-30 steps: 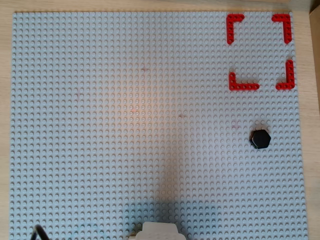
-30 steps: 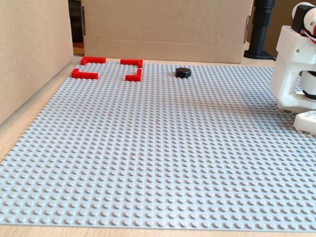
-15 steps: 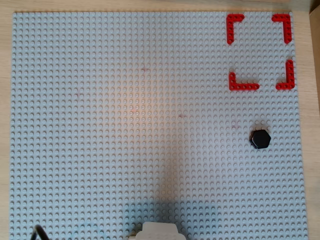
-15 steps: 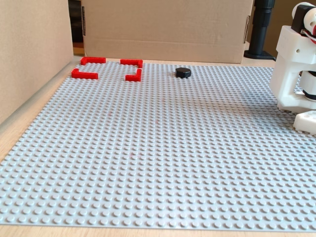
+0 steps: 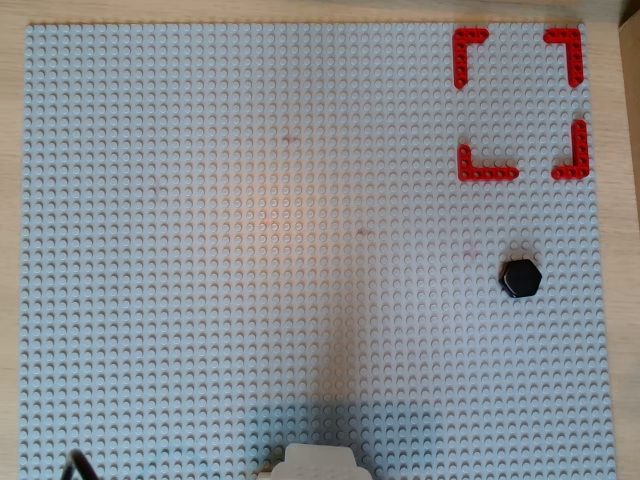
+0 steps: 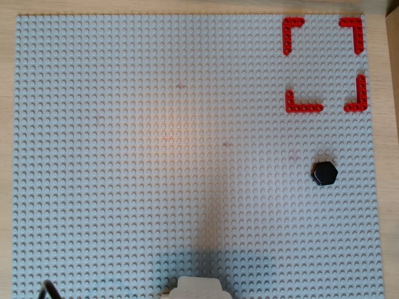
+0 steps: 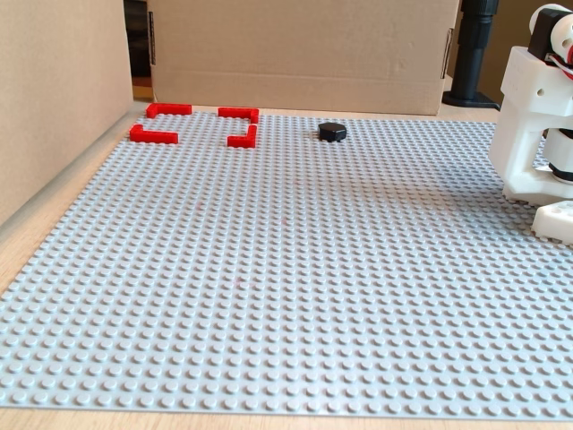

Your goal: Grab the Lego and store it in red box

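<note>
Where the grey studded baseplate [image 5: 250, 250] fills both overhead views, we see the black hexagonal Lego [image 5: 521, 278] sitting flat on it, near the right edge. The red box [image 5: 520, 104], made of four red corner pieces with gaps between them, sits in the top right corner. The Lego is outside the box, below it and apart from it. In the fixed view, the Lego [image 7: 332, 132] lies to the right of the red box [image 7: 194, 124], and the white arm [image 7: 540, 116] stands at the right edge. We cannot see the gripper, so we cannot tell if its fingers are wide or narrow.
</note>
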`<state>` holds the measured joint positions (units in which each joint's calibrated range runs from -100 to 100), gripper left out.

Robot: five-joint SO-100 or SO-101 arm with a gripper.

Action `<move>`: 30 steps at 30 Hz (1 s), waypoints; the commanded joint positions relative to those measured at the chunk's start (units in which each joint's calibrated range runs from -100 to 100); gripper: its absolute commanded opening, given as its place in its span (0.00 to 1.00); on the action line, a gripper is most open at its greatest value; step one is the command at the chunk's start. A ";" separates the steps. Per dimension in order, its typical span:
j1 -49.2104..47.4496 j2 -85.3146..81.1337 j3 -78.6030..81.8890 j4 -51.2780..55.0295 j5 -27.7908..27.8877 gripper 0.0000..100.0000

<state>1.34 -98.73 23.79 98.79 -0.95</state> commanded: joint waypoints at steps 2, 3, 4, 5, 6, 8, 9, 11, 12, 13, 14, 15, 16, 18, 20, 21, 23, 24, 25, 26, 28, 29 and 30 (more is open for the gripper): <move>-0.34 -0.51 0.12 0.07 0.33 0.01; -0.34 -0.51 0.12 0.07 0.33 0.01; -0.34 -0.51 0.12 0.07 0.33 0.01; -0.34 -0.51 0.12 0.07 0.33 0.01; -0.34 -0.51 0.12 0.07 0.33 0.01; -0.41 -0.51 0.12 0.07 0.33 0.01; -0.49 -0.51 -0.07 0.07 0.33 0.01; -0.41 -0.51 -0.25 0.07 0.07 0.01; -0.27 -0.51 -0.25 0.07 0.07 0.01; -0.19 -0.51 -0.34 0.07 0.27 0.01; -0.27 -0.51 -0.43 0.07 0.33 0.01; -0.49 -0.51 -0.43 0.07 0.38 0.01; -0.56 -0.42 -0.34 -0.02 0.43 0.01; -0.64 -0.17 0.30 -0.63 1.06 0.01; -0.64 0.00 0.84 -1.51 3.56 0.01; -0.56 0.09 1.12 -2.39 4.96 0.01; -0.56 0.26 1.57 -3.70 7.05 0.01; -0.56 0.34 1.66 -4.05 7.78 0.01; -0.56 0.43 1.75 -4.14 8.20 0.01; -0.56 0.77 1.75 -4.14 8.46 0.01; -0.56 3.05 1.75 -4.14 8.46 0.01; -0.49 5.00 1.48 -4.14 8.46 0.01; -0.56 7.12 1.03 -4.14 8.51 0.01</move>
<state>1.05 -96.03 25.31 95.77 7.16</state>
